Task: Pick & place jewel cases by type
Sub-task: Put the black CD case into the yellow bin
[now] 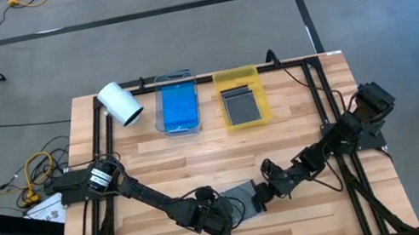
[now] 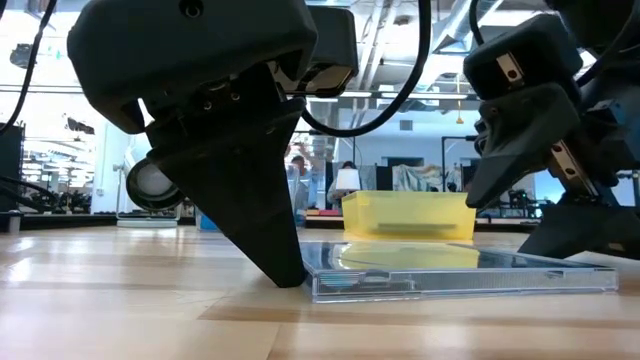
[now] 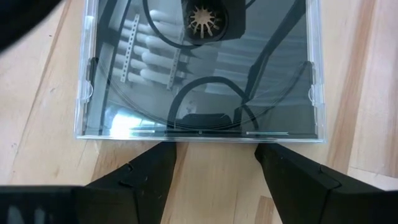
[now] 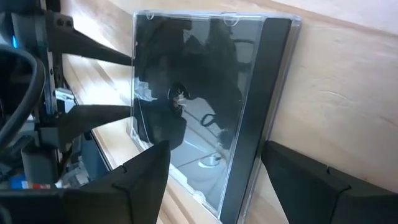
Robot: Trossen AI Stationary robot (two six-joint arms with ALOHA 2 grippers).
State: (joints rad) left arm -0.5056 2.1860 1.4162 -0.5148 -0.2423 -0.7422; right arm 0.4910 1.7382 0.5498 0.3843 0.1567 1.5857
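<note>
Left tool [image 1: 226, 222]: low over the front middle of the bench [image 1: 299, 132]; fingers [image 3: 140, 177] spread wide, holding nothing; in the left wrist view the tips stand just short of the near edge of a jewel case; in the low view one finger comes down to the wood at that case's edge, contact unclear.
Right tool [image 1: 268, 196]: at the opposite side of the same case; fingers [image 4: 140, 171] spread wide, empty; the case's spine edge lies between them.
Clear jewel case [image 1: 244, 198]: flat on the bench between the two tools; clear lid, dark tray inside.
Blue jewel case [image 1: 179, 107]: lies in the clear tray [image 1: 161, 124] at the back of the bench.
Dark grey jewel case [image 1: 243, 104]: lies in the yellow tray [image 1: 235, 74], just beside the clear tray.
White roll [image 1: 120, 104]: on its side at the back left, near the clear tray.
</note>
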